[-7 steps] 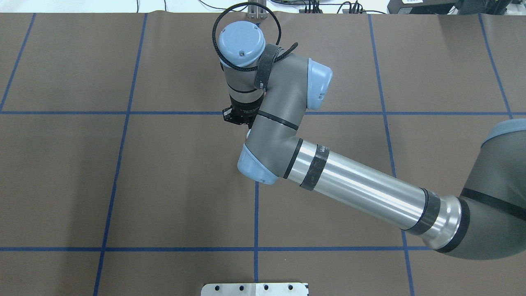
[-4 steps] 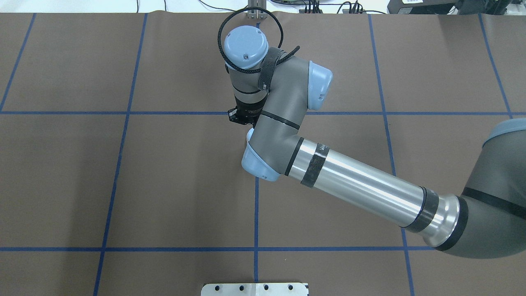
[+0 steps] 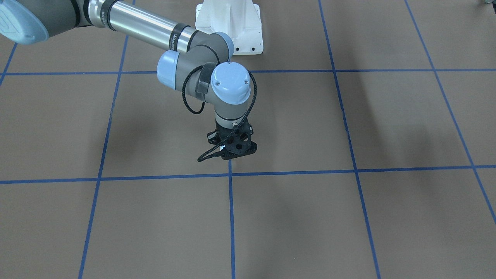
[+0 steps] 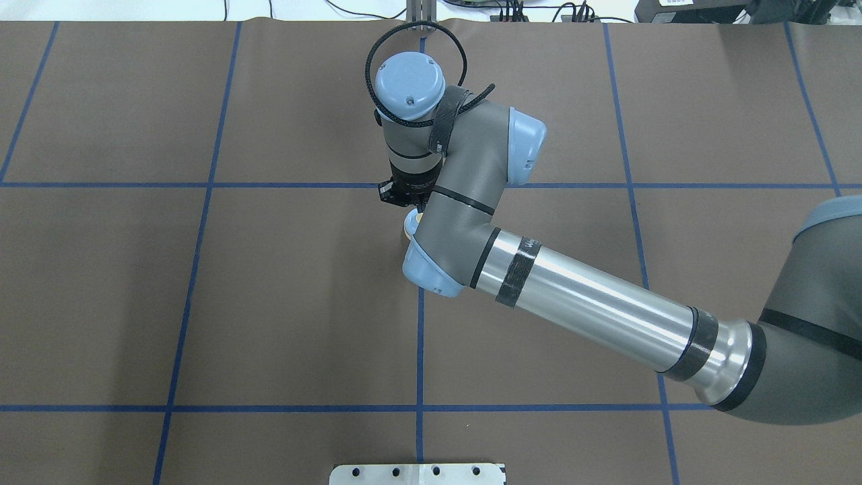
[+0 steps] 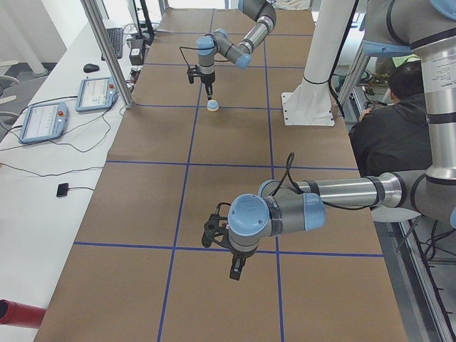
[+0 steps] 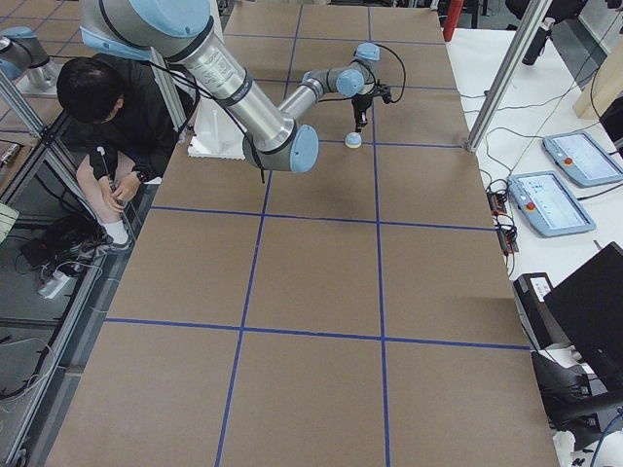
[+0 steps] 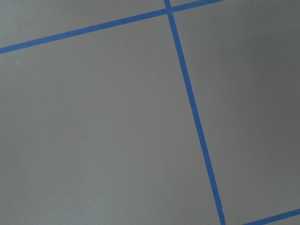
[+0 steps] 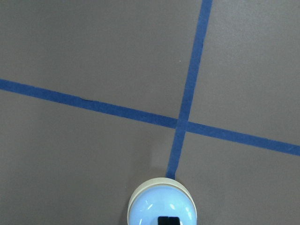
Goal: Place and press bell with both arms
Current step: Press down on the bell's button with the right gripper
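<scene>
Right gripper [image 8: 168, 220], tips pressed together, hangs just over the bell [image 8: 150, 206], and if it lands off-centre the little dome could skid aside unrung.

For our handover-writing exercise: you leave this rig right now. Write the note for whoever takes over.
Grippers: the right gripper is shut, its tip directly over the top of the bell; contact is not clear. The left gripper hangs above the table, far from the bell; open or shut cannot be told.
Bell: upright on the table, on a blue tape line beside a crossing.
Done: bell placed.
Left: confirm the right arm's press; the left arm probably has its turn to come.
</scene>
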